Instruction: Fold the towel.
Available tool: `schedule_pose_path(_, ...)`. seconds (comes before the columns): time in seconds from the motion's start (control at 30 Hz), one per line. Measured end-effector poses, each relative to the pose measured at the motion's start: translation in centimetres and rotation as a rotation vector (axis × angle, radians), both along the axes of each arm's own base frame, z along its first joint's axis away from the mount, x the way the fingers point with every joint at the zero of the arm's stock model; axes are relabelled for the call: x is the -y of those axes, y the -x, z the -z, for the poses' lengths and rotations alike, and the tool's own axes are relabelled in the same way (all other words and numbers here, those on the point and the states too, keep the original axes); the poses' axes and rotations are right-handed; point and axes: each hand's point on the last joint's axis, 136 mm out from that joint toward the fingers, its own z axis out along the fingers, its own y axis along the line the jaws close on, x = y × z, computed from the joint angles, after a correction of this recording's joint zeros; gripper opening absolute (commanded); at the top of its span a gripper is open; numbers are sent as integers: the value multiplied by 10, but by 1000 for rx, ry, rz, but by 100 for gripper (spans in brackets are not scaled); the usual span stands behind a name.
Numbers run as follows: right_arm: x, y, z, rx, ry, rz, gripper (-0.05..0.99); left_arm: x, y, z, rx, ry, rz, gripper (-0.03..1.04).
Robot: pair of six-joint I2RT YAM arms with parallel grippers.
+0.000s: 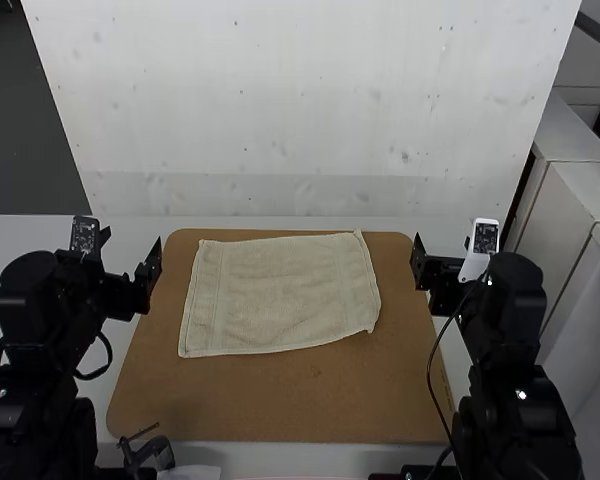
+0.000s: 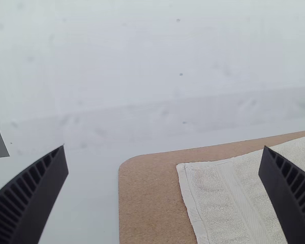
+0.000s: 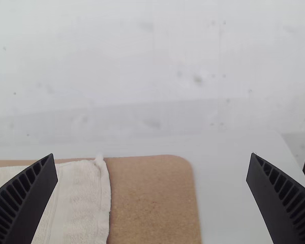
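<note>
Brown, round-cornered board (image 1: 280, 405) bears a spread, ribbed-band terry towel (image 1: 285, 295).

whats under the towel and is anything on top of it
Under the towel is the brown board, its surface showing on all sides of the cloth. Nothing lies on top. The part of the board directly beneath is covered, so I can't tell if anything is hidden there.

Speckled white panel (image 1: 300, 100) behind white table (image 1: 130, 235), dark floor (image 1: 30, 140) left, pale cabinet (image 1: 568, 225) right.
</note>
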Motion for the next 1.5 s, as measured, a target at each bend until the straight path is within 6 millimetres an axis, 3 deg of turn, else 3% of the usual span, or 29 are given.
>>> schedule_pose_path(0.17, 1, 0, 2, -16, -4, 4, 97, -3, 3, 2, -31, 2, -19, 98)
schedule_pose_path(0.3, 0, -3, 15, -104, -6, 5, 97, -4, 3, -12, -45, 15, -24, 98)
schedule_pose_path(0.5, -3, -18, 8, -235, -35, -1, 97, 1, -15, -7, -236, 25, -10, 99)
schedule_pose_path(0.6, -5, -33, 2, -268, -50, -3, 97, 4, -25, 6, -339, 24, -2, 99)
schedule_pose_path(0.73, -9, -52, 8, -365, -60, -15, 97, 6, -38, 14, -423, 24, 8, 99)
schedule_pose_path(1.2, -29, -138, 64, -698, -34, -74, 97, 8, -93, 25, -560, 11, 22, 95)
schedule_pose_path(1.37, -37, -166, 80, -770, 2, -101, 97, 0, -100, 24, -540, 14, 1, 95)
schedule_pose_path(1.5, -56, -189, 86, -792, 26, -140, 97, -1, -101, 24, -539, 15, -2, 95)
